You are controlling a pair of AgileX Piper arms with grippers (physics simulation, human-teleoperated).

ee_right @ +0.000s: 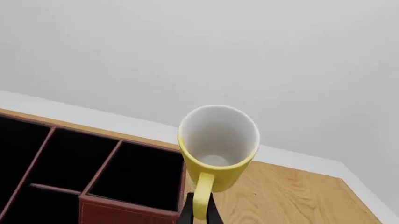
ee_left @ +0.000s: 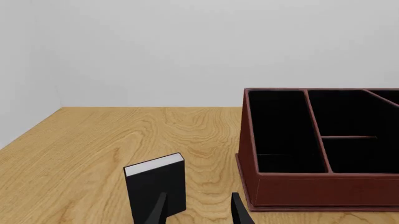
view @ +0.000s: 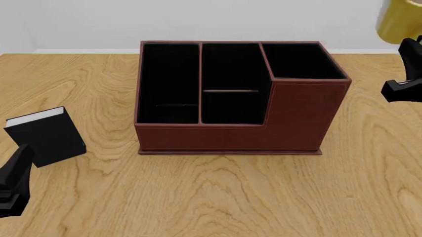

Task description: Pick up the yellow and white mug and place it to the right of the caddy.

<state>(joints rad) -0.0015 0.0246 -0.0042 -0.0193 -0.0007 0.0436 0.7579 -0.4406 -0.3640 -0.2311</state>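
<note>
The yellow and white mug (ee_right: 218,144) hangs in the air, white inside facing the right wrist camera. My right gripper (ee_right: 201,207) is shut on its yellow loop handle (ee_right: 203,193). In the front view the mug (view: 398,20) is high at the far right edge, above and to the right of the caddy (view: 231,98), with my right gripper (view: 408,54) just under it. The dark reddish-brown caddy stands mid-table, its black-lined compartments empty; it also shows in the left wrist view (ee_left: 318,186) and the right wrist view (ee_right: 118,207). My left gripper (ee_left: 199,212) is open and empty, low at the front left (view: 19,165).
A small black book with white pages (view: 46,136) stands left of the caddy, just ahead of my left gripper; it also shows in the left wrist view (ee_left: 156,184). Bare wooden tabletop (view: 376,148) lies right of the caddy. A pale wall rises behind the table's far edge.
</note>
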